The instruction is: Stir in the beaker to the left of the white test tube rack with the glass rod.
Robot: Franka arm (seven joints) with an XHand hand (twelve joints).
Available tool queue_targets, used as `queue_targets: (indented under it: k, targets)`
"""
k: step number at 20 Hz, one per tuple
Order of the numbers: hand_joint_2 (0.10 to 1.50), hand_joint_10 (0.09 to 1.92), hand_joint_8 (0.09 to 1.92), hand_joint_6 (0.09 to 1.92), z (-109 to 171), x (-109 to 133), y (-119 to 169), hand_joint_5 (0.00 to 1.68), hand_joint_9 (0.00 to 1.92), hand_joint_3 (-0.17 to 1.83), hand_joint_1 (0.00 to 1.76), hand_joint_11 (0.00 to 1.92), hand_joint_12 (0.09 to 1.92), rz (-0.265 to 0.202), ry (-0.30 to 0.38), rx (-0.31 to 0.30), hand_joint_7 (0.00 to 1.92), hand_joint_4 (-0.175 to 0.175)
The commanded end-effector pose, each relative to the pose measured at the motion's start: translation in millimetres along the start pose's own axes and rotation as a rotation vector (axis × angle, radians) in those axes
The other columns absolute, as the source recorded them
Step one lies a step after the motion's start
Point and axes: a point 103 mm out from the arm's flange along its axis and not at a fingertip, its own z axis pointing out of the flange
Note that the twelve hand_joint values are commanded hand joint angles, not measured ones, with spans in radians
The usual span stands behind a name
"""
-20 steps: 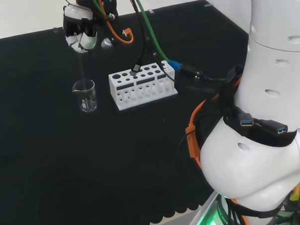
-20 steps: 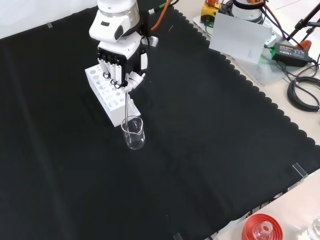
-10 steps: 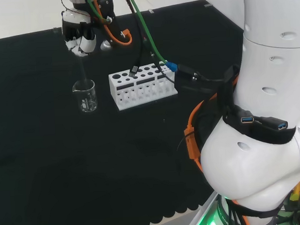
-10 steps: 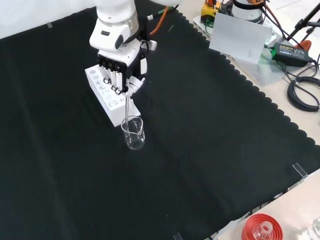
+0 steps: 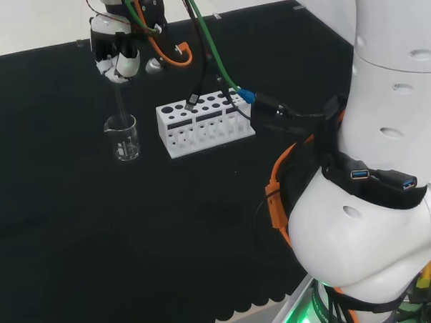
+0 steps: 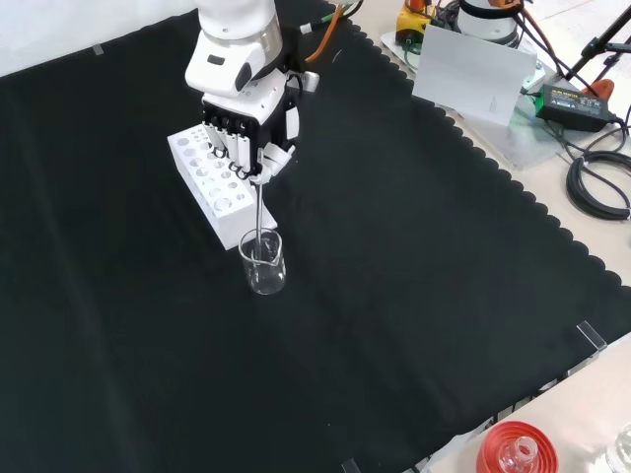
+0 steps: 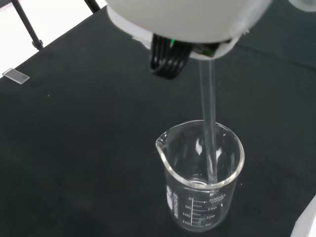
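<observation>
A clear glass beaker [image 5: 122, 137] [image 6: 262, 262] [image 7: 202, 177] stands upright on the black cloth, left of the white test tube rack [image 5: 203, 122] [image 6: 212, 187] in the head view. The hand [image 5: 117, 50] [image 6: 245, 125] hangs above it, fingers curled round the top of a thin glass rod [image 5: 118, 105] [image 6: 259, 212] [image 7: 208, 118]. The rod points down, and its lower end reaches inside the beaker, as the wrist view shows. No liquid is plain to see in the beaker.
A red ribbed stand [image 6: 515, 451] carrying clear glassware sits off the cloth at the front view's lower right. Cables and a grey plate [image 6: 473, 84] lie beyond the cloth's scalloped edge at the upper right. The arm's white links [image 5: 373, 176] bulk large at the head view's right.
In the front view the hand has shifted very slightly to the right, carrying the rod's top with it. The rod's tip stays in the beaker, which has not moved.
</observation>
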Motion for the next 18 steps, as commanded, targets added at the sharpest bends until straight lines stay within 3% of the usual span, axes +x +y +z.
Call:
queue_targets:
  k: [1, 10, 18]
  targets:
    - [0.58, 0.53, 0.84, 0.66, -1.9, 13.1, -11.6, 1.2, 1.68, 0.82, 1.33, 1.56, 0.67, -0.02, 0.008, 0.006, 1.35, -0.175]
    - [0.58, 0.52, 0.84, 0.66, -4.0, 27.3, 2.3, 1.2, 1.69, 0.82, 1.33, 1.56, 0.67, -0.057, 0.029, -0.002, 1.35, -0.175]
    - [0.58, 0.52, 0.84, 0.66, -2.9, 2.4, 22.6, 1.2, 1.69, 0.82, 1.33, 1.56, 0.67, -0.07, 0.031, 0.009, 1.35, -0.175]
